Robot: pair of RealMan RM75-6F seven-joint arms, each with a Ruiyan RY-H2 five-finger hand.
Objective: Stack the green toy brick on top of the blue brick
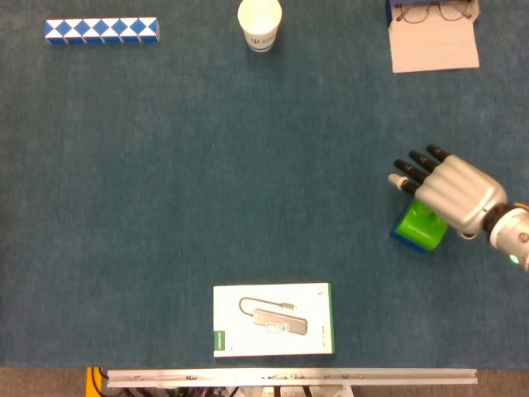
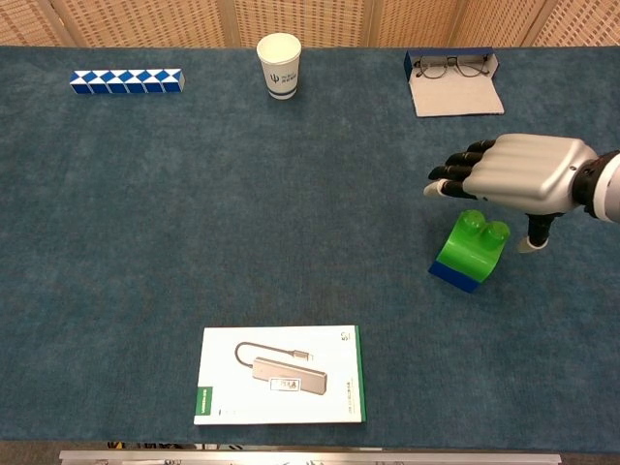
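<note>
Your right hand (image 2: 518, 174) hovers spread, holding nothing; green plastic toy brick (image 2: 471, 242) sits steady on blue brick (image 2: 453, 275).

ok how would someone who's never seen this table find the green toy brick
Start from the blue carpet-like tabletop and go to its right side, below the open glasses case. There, just under the robot's silver right hand, sits the bright green toy brick on a flat blue brick. It is the only green, round-studded thing there.
</note>
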